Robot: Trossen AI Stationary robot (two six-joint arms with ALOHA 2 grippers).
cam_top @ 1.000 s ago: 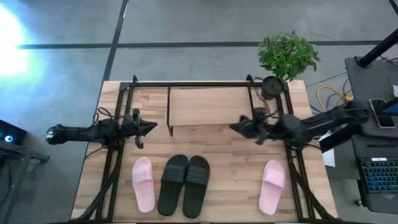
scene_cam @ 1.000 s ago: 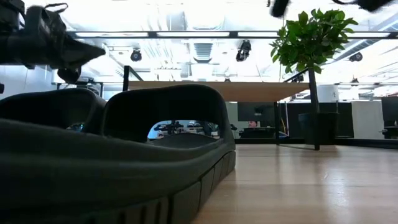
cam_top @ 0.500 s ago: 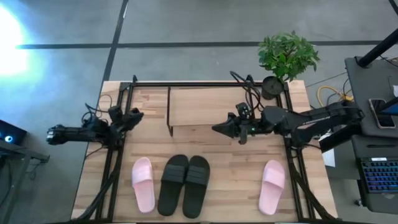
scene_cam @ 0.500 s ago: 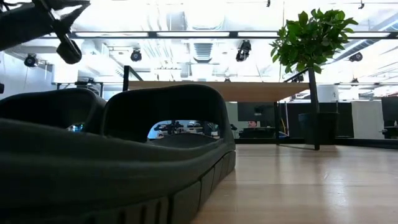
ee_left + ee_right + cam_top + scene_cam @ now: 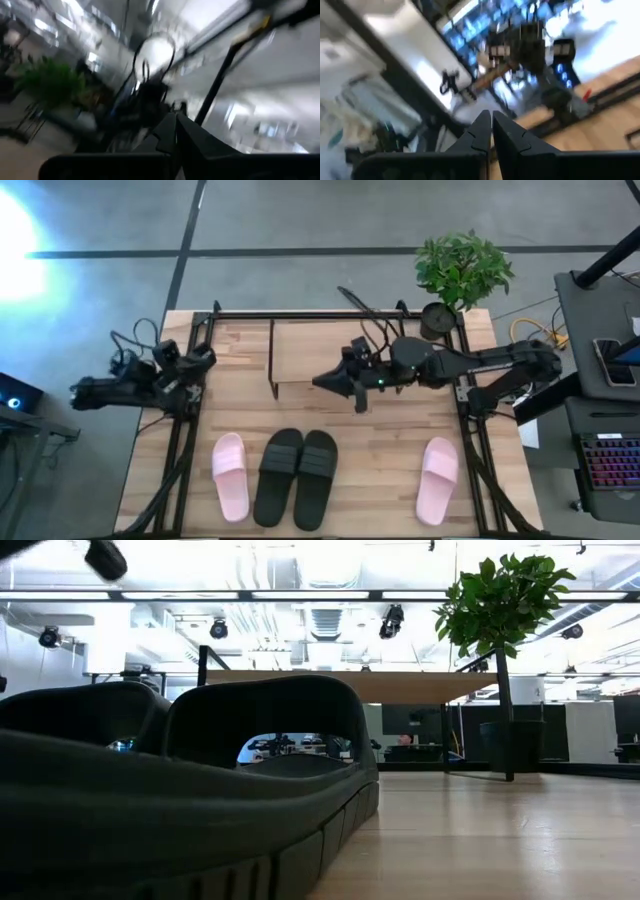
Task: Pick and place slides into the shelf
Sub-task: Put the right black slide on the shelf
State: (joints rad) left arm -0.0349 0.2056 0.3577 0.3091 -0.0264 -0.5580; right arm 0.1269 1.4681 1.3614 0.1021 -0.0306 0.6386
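Two black slides [image 5: 296, 478] lie side by side on their soles near the table's front edge, filling the low view's left [image 5: 180, 790]. One pale pink slide [image 5: 230, 475] lies left of them, another [image 5: 438, 478] at the front right. The shelf [image 5: 335, 348], a wood board on a thin black frame, stands at the table's far middle. My right gripper [image 5: 318, 381] hovers shut by the shelf's front edge, high above the table and clear of the slides; its fingers [image 5: 491, 127] are together. My left gripper [image 5: 207, 358] is shut at the table's left edge, tipped upward [image 5: 175, 131].
A potted plant [image 5: 460, 272] stands at the table's far right corner. Black frame rails [image 5: 180, 450] run along the table's left and right sides. Bare wood lies between the black slides and the right pink slide. A desk with a keyboard [image 5: 605, 465] lies beyond the right edge.
My right gripper has reached toward the table's left, rising and levelling out, from the right part of the shelf's front edge to its middle. My left gripper has drawn back toward the left edge, risen and tipped upward. Both stayed shut. The slides have not moved.
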